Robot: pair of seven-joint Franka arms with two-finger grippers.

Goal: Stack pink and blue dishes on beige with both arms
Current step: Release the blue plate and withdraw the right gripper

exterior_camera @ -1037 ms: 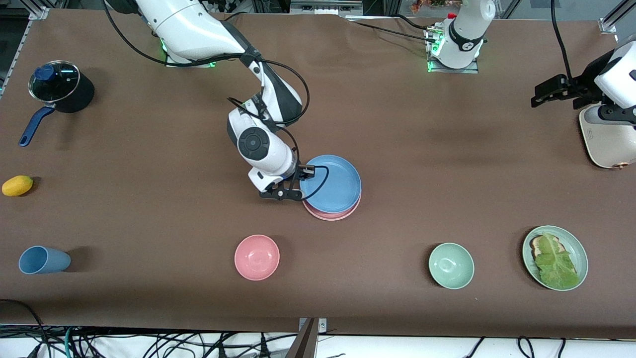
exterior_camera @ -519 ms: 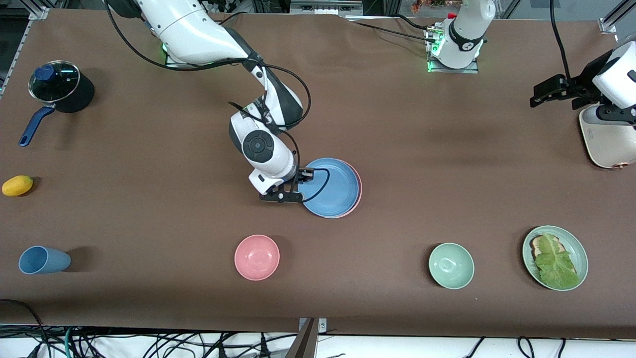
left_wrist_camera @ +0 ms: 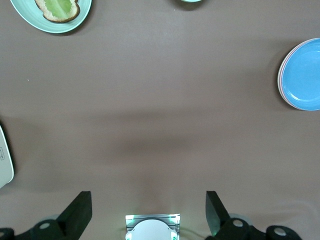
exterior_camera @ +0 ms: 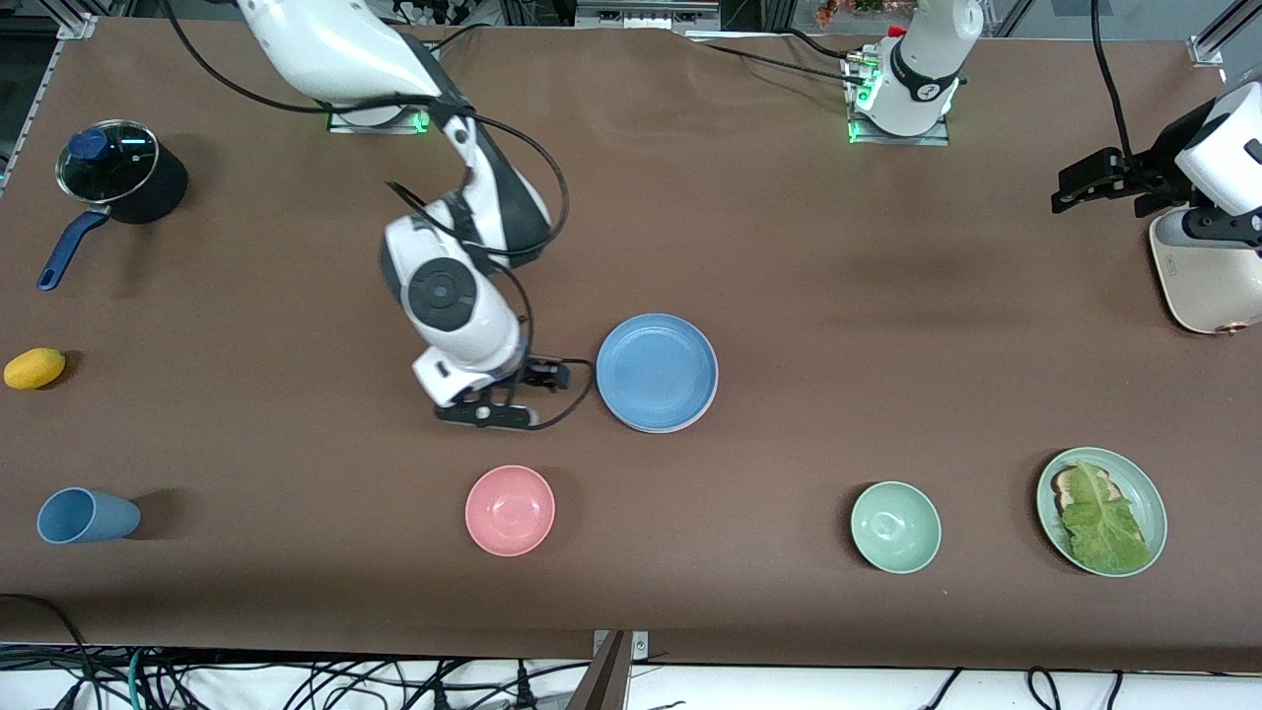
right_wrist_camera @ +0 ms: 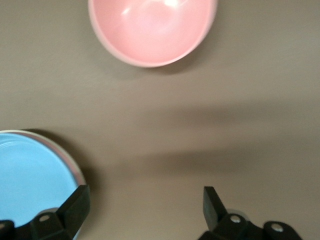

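The front view looks down from high across the table, facing both bases. The left wrist view looks down from high; the right wrist view sits low. All three share the blue plate (exterior_camera: pixel 657 372) (left_wrist_camera: pixel 304 81) (right_wrist_camera: pixel 32 182).

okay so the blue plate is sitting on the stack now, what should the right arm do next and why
Probably lift the right gripper clear and park it. Its fingers are open and empty beside the round sky blue plate, which lies flat on top with thin pink and pale rims showing under its edge, so the stack looks finished. The left gripper waits at its own end of the brown table.
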